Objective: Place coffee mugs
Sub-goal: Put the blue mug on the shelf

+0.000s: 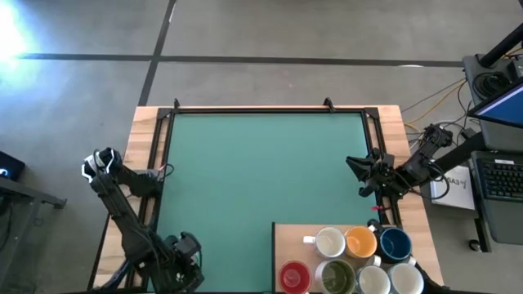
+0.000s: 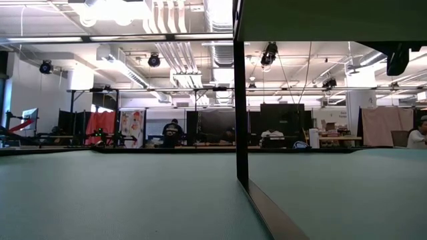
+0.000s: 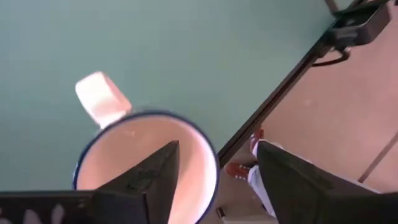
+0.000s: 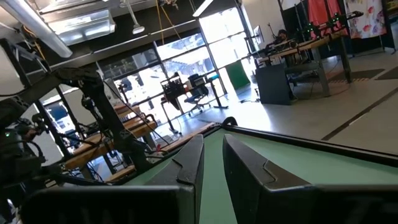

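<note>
In the left wrist view a white mug with a dark blue rim [image 3: 134,152] sits right under my left gripper [image 3: 217,146], its handle [image 3: 102,99] pointing away over the green mat. The gripper is open, one finger over the mug's mouth and the other outside its wall. In the high view my left gripper [image 1: 186,260] is at the table's near left corner and hides that mug. Seven mugs stand on a wooden board [image 1: 286,241] near right: white [image 1: 329,242], orange [image 1: 360,242], dark blue [image 1: 395,243], red [image 1: 293,276], olive-inside [image 1: 336,278] and two white [image 1: 373,280]. My right gripper [image 1: 357,173] hovers shut by the right edge. My left gripper comes at the mug from above, still over its wall. One finger [image 3: 155,180] is over the mouth and the other [image 3: 292,180] outside. A gap shows between the rim [image 3: 213,165] and the outer finger. The inner finger does not touch.
The green mat [image 1: 261,163] stretches bare between the two arms. The table's dark edge [image 3: 273,99] runs close beside the mug, with a person's red shoes [image 3: 239,169] on the floor beyond it. In the low view a dark upright edge [image 2: 240,100] splits the picture.
</note>
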